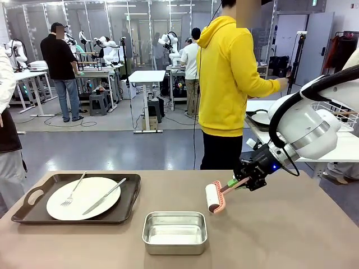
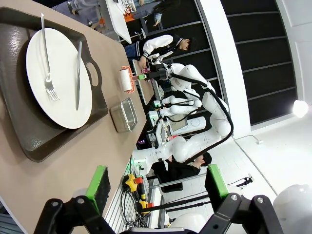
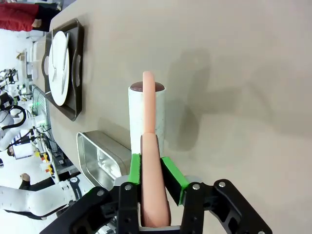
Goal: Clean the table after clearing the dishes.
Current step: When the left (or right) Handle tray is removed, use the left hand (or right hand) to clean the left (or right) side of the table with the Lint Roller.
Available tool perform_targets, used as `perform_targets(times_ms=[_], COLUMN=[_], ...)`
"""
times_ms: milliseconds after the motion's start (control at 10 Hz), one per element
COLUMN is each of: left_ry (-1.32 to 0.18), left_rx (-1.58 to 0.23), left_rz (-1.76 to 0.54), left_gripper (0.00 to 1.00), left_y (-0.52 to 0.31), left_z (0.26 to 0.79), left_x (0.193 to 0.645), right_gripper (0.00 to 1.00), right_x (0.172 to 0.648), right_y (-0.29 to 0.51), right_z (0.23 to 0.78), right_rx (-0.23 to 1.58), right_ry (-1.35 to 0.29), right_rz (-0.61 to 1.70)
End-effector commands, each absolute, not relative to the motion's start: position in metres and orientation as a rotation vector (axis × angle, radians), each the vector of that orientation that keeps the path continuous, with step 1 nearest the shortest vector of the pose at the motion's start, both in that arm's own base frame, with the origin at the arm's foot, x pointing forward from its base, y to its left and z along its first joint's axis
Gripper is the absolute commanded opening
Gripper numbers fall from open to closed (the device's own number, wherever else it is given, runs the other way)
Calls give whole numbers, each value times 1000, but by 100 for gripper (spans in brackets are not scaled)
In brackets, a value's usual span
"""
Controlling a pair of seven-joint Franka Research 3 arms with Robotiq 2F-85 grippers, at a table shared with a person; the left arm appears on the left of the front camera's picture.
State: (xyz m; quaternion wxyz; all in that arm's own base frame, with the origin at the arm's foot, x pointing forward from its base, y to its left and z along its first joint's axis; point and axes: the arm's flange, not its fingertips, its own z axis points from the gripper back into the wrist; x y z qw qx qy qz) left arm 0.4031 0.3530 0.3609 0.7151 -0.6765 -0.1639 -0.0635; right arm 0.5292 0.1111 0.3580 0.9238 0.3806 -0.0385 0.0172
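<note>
A dark brown tray (image 1: 33, 196) at the table's (image 1: 291, 235) left holds a white plate (image 1: 84, 199) with a fork (image 1: 72, 193) and a knife (image 1: 104, 196). My right gripper (image 1: 238, 182) is shut on the pink handle of a white lint roller (image 1: 213, 197), whose roll lies low over the tabletop right of centre; I cannot tell whether it touches. The right wrist view shows the green pads clamped on the handle (image 3: 155, 170), the roller (image 3: 146, 112) ahead and the tray (image 3: 73, 105) far off. My left gripper (image 2: 158, 183) hangs open high above the table edge, holding nothing.
A small steel pan (image 1: 174, 232) sits at the front centre, left of the roller. A person in a yellow hoodie (image 1: 227, 78) stands at the far side, turned to a white side table (image 1: 342, 148) that carries another tray with a plate (image 1: 261, 117).
</note>
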Motion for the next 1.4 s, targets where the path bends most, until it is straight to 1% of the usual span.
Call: perform_targets(times_ms=[0, 400, 800, 1100, 1200, 1300], left_ry=[-364, -364, -364, -364, -364, -364], left_rx=[-1491, -1491, -1491, -1491, -1491, -1491], left_rz=[-141, -141, -141, -141, -141, -141], left_gripper=[100, 100, 100, 100, 100, 100], left_y=[353, 353, 353, 353, 353, 353], left_z=[361, 361, 361, 361, 361, 361], left_x=[398, 398, 398, 398, 398, 398], right_gripper=[23, 23, 23, 23, 23, 23], right_x=[534, 543, 544, 537, 532, 529], right_y=[114, 101, 60, 23, 9, -3], right_z=[354, 336, 328, 323, 322, 322], right_rx=[779, 762, 715, 609, 577, 598], right_ry=[-52, -17, -12, -21, -30, -59], right_rz=[-20, -77, -131, -181, -175, -119])
